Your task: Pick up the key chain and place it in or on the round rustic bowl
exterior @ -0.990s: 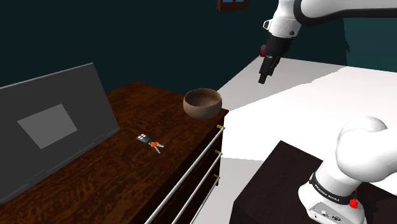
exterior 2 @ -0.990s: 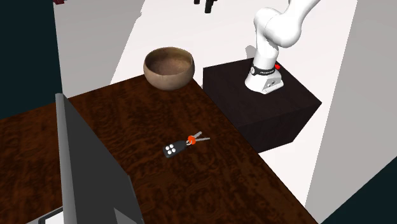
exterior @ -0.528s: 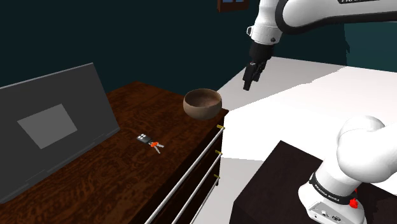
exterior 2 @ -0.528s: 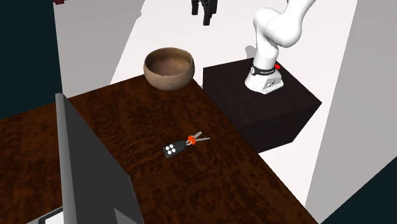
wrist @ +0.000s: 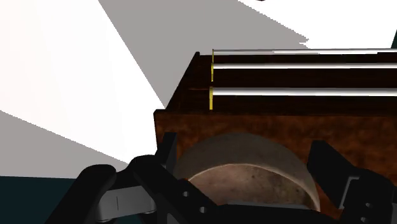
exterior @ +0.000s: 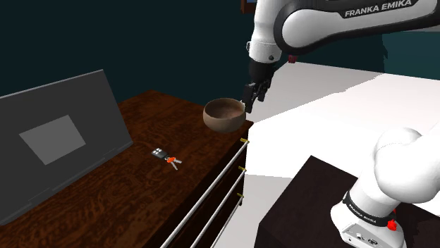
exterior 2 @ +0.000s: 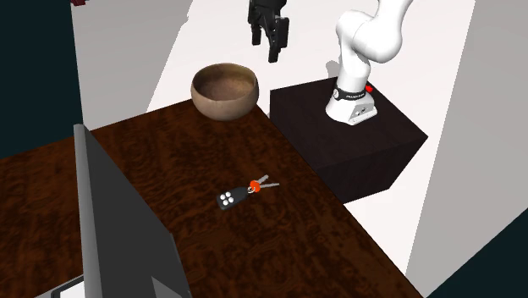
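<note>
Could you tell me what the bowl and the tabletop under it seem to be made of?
The bowl looks like matte, rough brown wood, going by its mottled, streaky wall, though it could be stoneware. The tabletop looks like dark, polished burl wood, shown by its swirling reddish grain.

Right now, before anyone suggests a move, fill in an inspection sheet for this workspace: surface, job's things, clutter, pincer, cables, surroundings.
Surface: dark wood dresser top, metal rails along its front.
Job's things: key chain lying flat mid-surface; brown round bowl near the corner, nothing seen inside.
Clutter: grey slanted panel standing on the dresser.
Pincer: pincer open, in the air near the bowl, holding nothing.
Cables: nothing seen.
Surroundings: dark box stand, white floor, dark teal walls.
</note>
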